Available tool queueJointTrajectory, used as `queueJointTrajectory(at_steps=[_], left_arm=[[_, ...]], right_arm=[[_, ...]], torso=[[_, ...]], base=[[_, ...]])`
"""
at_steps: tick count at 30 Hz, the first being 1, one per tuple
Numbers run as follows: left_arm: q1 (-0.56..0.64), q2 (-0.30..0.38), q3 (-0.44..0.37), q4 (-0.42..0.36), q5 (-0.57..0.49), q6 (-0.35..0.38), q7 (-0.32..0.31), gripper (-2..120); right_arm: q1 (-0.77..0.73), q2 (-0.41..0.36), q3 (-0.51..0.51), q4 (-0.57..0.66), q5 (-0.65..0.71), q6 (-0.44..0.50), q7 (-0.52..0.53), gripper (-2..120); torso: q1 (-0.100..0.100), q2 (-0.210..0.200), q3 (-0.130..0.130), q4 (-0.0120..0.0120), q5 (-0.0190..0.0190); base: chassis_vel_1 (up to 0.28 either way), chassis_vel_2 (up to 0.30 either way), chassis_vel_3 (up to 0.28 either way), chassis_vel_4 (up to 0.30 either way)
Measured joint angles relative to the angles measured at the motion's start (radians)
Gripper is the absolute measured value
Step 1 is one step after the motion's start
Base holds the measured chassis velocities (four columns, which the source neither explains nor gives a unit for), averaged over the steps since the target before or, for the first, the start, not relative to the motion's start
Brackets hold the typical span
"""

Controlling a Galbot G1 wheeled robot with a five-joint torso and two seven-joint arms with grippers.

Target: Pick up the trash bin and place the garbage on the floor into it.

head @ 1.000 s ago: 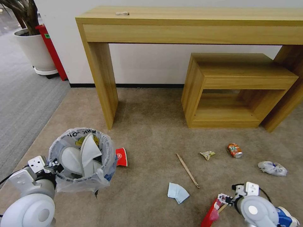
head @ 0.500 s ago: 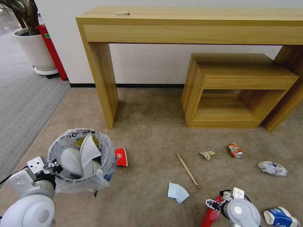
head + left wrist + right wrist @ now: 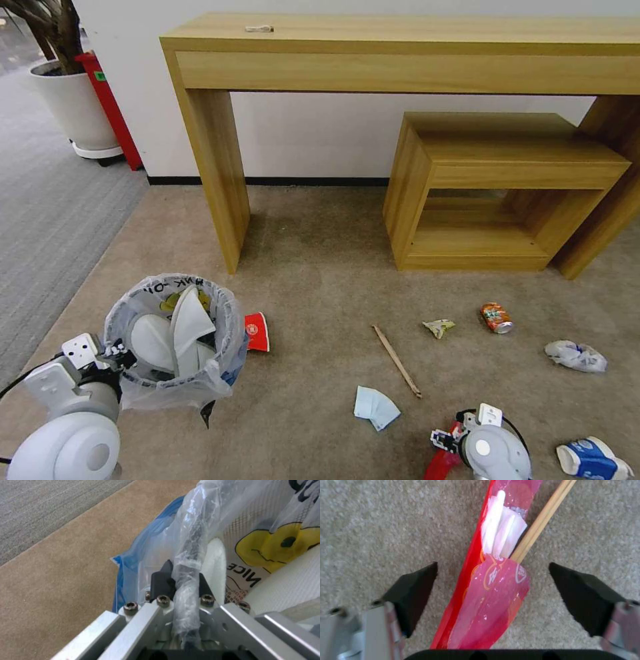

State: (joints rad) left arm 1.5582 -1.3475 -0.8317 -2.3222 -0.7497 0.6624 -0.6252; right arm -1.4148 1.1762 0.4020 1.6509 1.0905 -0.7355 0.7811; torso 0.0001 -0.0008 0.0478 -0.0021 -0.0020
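Note:
The trash bin [image 3: 175, 337], lined with a crinkly plastic bag, hangs at the left with white slippers [image 3: 181, 320] inside. My left gripper [image 3: 122, 351] is shut on its bagged rim [image 3: 188, 555]. My right gripper [image 3: 445, 441] stands open, low over the floor [image 3: 313, 280], with its fingers [image 3: 415, 590] on either side of a red wrapper [image 3: 490, 587] that holds chopsticks [image 3: 540, 522]. Other garbage on the carpet: a red wrapper [image 3: 257, 331] by the bin, a chopstick [image 3: 397, 360], a pale blue tissue [image 3: 375, 407], a crushed can [image 3: 497, 317], crumpled paper [image 3: 575, 355] and a blue-white cup [image 3: 593, 459].
A long wooden console table [image 3: 400, 53] stands against the wall, with a low wooden stool [image 3: 500, 180] under its right end. A potted plant [image 3: 73, 107] and a red object [image 3: 110, 110] stand at the far left on grey ribbed carpet [image 3: 47, 213].
My right gripper has moved left and down over the red wrapper, uncovering the blue-white cup. The bin in my left gripper has shifted slightly.

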Motion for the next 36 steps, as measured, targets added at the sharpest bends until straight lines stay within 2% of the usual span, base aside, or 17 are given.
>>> queueJointTrajectory(at_steps=[3, 6, 8, 12, 14, 15, 18, 19, 22, 32, 36], left_arm=[[-0.001, 0.001, -0.001, 0.002, 0.0, 0.0, 0.0, 1], [0.0, -0.001, 0.003, 0.002, 0.003, -0.001, 0.0, 1], [0.0, -0.003, 0.008, 0.003, 0.008, -0.001, 0.0, 1], [-0.001, -0.004, 0.009, 0.003, 0.01, -0.001, 0.0, 1], [-0.001, -0.004, 0.009, 0.003, 0.011, -0.001, 0.0, 1], [-0.001, -0.004, 0.009, 0.003, 0.011, -0.001, 0.0, 1], [0.0, -0.005, 0.009, 0.003, 0.013, -0.002, 0.0, 1], [0.0, -0.005, 0.009, 0.003, 0.013, -0.002, 0.0, 1], [-0.001, -0.006, 0.01, 0.004, 0.014, -0.002, 0.0, 1], [-0.001, -0.005, 0.011, 0.009, 0.017, -0.003, 0.0, 1], [-0.001, -0.003, 0.017, 0.01, 0.021, -0.003, 0.0, 1]], right_arm=[[0.003, -0.001, -0.002, -0.01, -0.025, 0.0, -0.014, 68], [0.003, -0.002, 0.0, -0.013, -0.032, 0.0, -0.02, 61], [0.002, -0.005, 0.002, -0.017, -0.046, 0.0, -0.031, 50], [-0.001, -0.006, 0.002, -0.022, -0.059, 0.0, -0.04, 41], [-0.004, -0.006, 0.001, -0.024, -0.068, 0.0, -0.047, 30], [-0.004, -0.006, 0.001, -0.024, -0.068, 0.0, -0.047, 30], [-0.005, -0.01, -0.001, -0.025, -0.08, 0.001, -0.058, 15], [-0.005, -0.01, -0.001, -0.025, -0.08, 0.001, -0.058, 15], [-0.005, -0.013, -0.003, -0.024, -0.094, 0.006, -0.064, 1], [-0.014, -0.028, -0.01, 0.009, -0.12, 0.039, -0.075, 0], [-0.028, -0.039, -0.005, 0.085, -0.135, 0.078, -0.09, 0]], torso=[[0.0, 0.0, 0.0, 0.0, 0.0], [0.0, 0.0, 0.0, 0.0, -0.0001], [0.0, 0.0, 0.0, 0.0, -0.0001], [0.0, 0.0, 0.0, 0.0, -0.0001], [0.0, 0.0, 0.0, 0.0, -0.0001], [0.0, 0.0, 0.0, 0.0, -0.0001], [0.0, 0.0, 0.0, 0.0, -0.0001], [0.0, 0.0, 0.0, 0.0, -0.0001], [0.0, 0.0, 0.0, 0.0, -0.0001], [0.0, 0.0, 0.0, 0.0, 0.0], [0.0, 0.0, 0.0, 0.0, 0.0001]], base=[[0.0, 0.0, 0.0, 0.0], [0.0, 0.0, 0.0, 0.0], [0.0, 0.0, 0.0, 0.0], [0.0, 0.0, 0.0, 0.0], [0.0, 0.0, 0.0, 0.0], [0.0, 0.0, 0.0, 0.0], [0.0, 0.0, 0.0, 0.0], [0.0, 0.0, 0.0, 0.0], [0.0, 0.0, 0.0, 0.0], [0.0, 0.0, 0.0, 0.0], [0.0, 0.0, 0.0, 0.0]])
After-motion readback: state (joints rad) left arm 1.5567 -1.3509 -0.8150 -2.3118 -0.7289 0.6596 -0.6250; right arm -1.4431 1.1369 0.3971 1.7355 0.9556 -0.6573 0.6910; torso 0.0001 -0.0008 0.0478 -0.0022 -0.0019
